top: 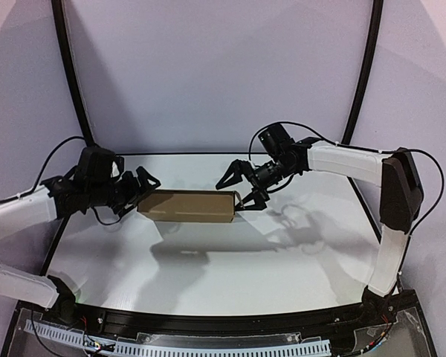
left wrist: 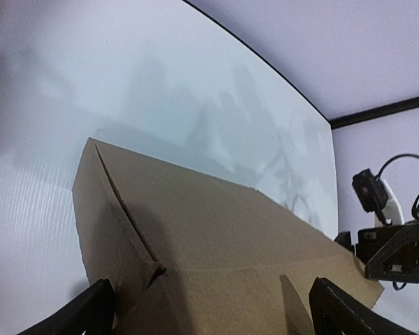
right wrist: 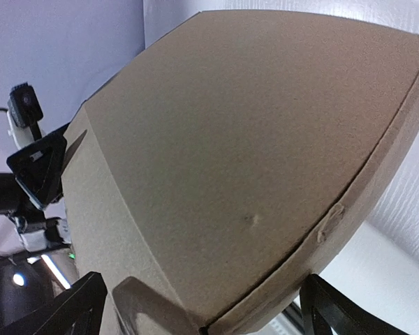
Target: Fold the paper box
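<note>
The paper box (top: 186, 206) is a closed, flat brown cardboard box lying lengthwise across the middle of the white table (top: 208, 275). My left gripper (top: 137, 195) is at its left end, open wide, with a finger on either side of that end. In the left wrist view the box (left wrist: 216, 237) fills the space between the spread fingertips (left wrist: 91, 310). My right gripper (top: 239, 192) is at the right end, also open wide. The right wrist view has the box (right wrist: 244, 139) close up, its corner seam between the fingers (right wrist: 335, 310). I cannot tell whether any finger touches the cardboard.
The table's black rim (top: 208, 320) runs along the near edge above a cable tray (top: 208, 346). Two black curved poles (top: 68, 67) rise at the back against a pale wall. The right arm's gripper (left wrist: 387, 251) shows beyond the box's far end.
</note>
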Motion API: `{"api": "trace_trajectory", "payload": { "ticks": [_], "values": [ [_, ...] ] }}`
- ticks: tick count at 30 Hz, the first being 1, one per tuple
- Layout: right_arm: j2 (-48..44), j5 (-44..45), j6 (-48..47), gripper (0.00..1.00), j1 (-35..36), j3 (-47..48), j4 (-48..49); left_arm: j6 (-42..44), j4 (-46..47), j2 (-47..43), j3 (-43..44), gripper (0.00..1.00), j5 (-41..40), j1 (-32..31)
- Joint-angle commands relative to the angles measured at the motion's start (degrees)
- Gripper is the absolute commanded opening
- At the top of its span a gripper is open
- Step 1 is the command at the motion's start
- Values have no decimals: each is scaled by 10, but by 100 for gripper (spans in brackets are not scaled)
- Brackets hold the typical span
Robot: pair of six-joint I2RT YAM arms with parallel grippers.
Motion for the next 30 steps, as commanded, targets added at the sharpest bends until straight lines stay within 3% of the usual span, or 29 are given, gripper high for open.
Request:
{"api": "trace_trajectory", "payload": {
  "ticks": [1, 5, 14, 30],
  "values": [
    [17, -72, 62, 98, -2, 40, 74, -30, -33, 42, 85, 99, 41, -14],
    [24, -49, 59, 98, -22, 76, 43, -44, -85, 110, 148, 99, 46, -2],
    [104, -44, 80, 99, -53, 167, 26, -52, -72, 204, 207, 99, 60, 46],
    [117, 87, -3, 98, -92, 215, -19, 50, -142, 226, 283, 99, -23, 70]
  ]
}}
